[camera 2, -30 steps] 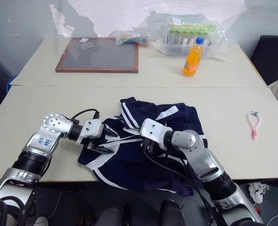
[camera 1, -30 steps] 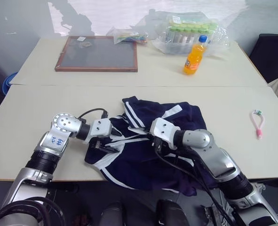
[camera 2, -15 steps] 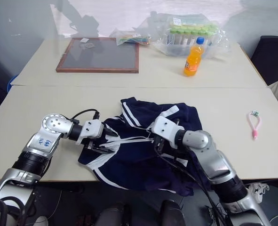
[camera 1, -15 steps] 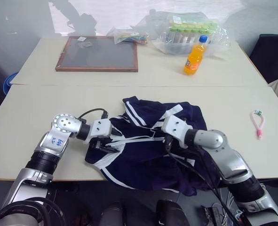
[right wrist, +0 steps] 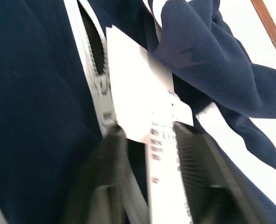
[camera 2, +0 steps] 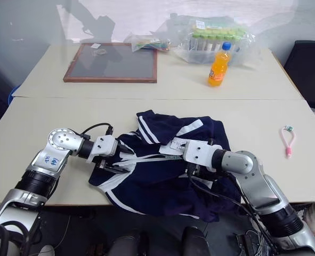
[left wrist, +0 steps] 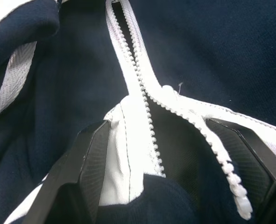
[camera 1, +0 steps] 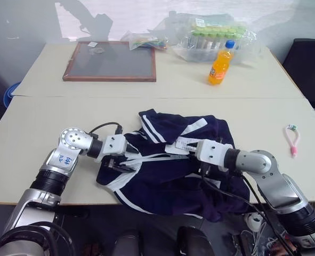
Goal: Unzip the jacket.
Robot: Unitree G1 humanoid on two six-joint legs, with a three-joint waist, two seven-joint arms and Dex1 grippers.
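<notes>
The right gripper (camera 1: 192, 151) has drawn the zipper to the right and its fingers now part, a white tag between them, so the large navy-blue fabric jacket (camera 1: 162, 170), on the near table's edge, seems partly unzipped. The left gripper (camera 1: 126, 158) stands wide, pinning the zipper's white-edged end (left wrist: 138, 140).

Jacket (left wrist: 212, 56) zipper between left hand (left wrist: 175, 186) fingers

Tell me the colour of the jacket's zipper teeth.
White zipper on the navy jacket, clearest in the left wrist view.
</notes>
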